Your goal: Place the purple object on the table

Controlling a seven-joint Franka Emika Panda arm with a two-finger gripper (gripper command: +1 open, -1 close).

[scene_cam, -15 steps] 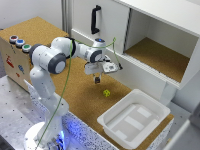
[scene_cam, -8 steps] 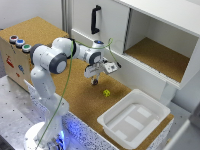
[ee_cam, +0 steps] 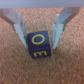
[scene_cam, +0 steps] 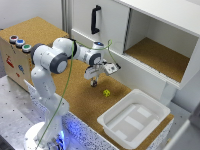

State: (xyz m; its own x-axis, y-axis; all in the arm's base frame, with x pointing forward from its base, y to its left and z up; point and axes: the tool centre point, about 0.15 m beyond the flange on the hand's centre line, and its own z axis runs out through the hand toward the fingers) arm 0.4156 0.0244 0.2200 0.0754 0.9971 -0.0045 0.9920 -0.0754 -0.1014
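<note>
The purple object (ee_cam: 39,45) is a small dark purple cube with yellow letters on its faces. In the wrist view it sits between my two fingers (ee_cam: 19,27), which press its sides. My gripper (scene_cam: 94,80) points down over the table (scene_cam: 60,37), a broad cork worktop, in front of the white cabinet. The cube (scene_cam: 93,83) shows as a dark lump at the fingertips, at or just above the cork; I cannot tell if it touches. The gripper (ee_cam: 40,35) is shut on the cube.
A small yellow-green piece (scene_cam: 106,92) lies on the cork close to the gripper, on the exterior view's right. A white tray (scene_cam: 134,118) stands further right. The white cabinet (scene_cam: 150,55) with a black handle is behind. A cork-topped button box (scene_cam: 17,50) stands at the left.
The gripper has moved down with the cube held in it, bringing the cube close to the cork surface.
</note>
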